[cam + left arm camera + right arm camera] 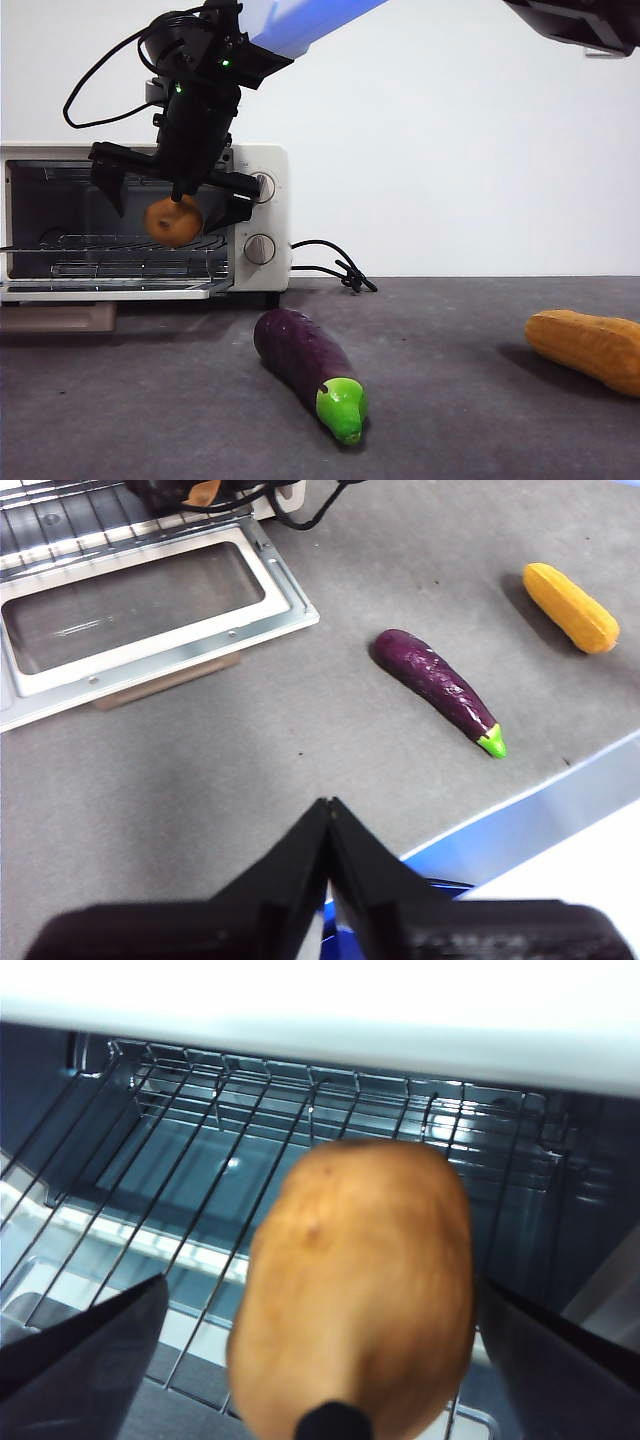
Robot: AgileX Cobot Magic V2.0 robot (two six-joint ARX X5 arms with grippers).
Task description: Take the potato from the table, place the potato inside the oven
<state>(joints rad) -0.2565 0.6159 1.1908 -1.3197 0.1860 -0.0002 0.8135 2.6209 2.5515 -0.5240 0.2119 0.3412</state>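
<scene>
The orange-brown potato (173,221) hangs in the air in front of the open mouth of the cream-white oven (274,165), just above its wire rack (190,1150). My right gripper (168,205) comes down from above and stands open. Its jaws are spread wide on either side of the potato (360,1280) and do not touch it. A small black tip meets the potato's upper end. The oven door (290,590) lies folded down flat. My left gripper (328,815) is shut, empty, high above the table (250,740), well away from the oven.
A purple eggplant (305,365) with a green tip lies on the table in front of the oven. A yellow-orange corn cob (590,345) lies at the right. The oven's black cord (335,265) trails behind. The door's brown handle sits under it.
</scene>
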